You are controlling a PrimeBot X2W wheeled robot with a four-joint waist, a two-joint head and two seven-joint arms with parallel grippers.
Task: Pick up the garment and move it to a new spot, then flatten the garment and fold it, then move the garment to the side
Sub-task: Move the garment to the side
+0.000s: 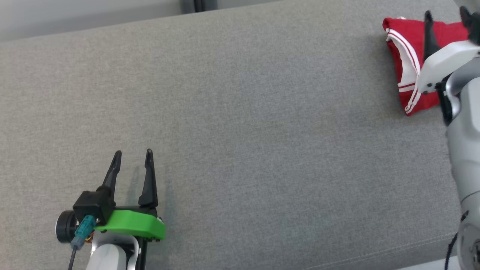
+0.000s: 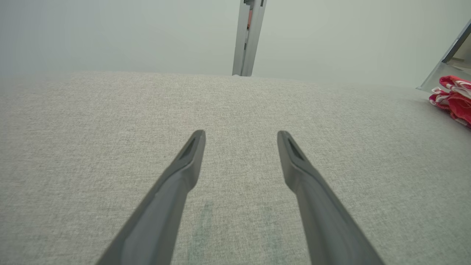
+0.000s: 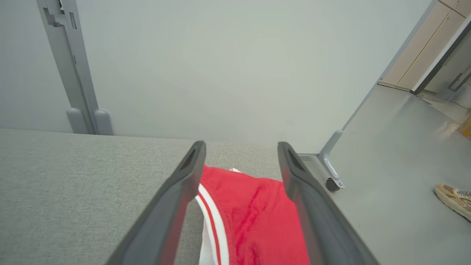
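The grey cloth-covered counter (image 1: 240,112) carries the red garment (image 1: 407,48) with white stripes, folded at its far right corner, apparently set aside there on purpose. The right gripper (image 1: 446,12) hangs over it, fingers spread and grasping nothing. The left gripper (image 1: 134,151), likewise released, rests near the front left, out of the way.

The grey fabric surface (image 1: 240,112) is left open across its middle. Its far right corner is occupied by a folded red garment (image 1: 448,35).

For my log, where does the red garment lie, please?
The garment lies at the head view's upper right on the grey surface, beneath the right gripper.
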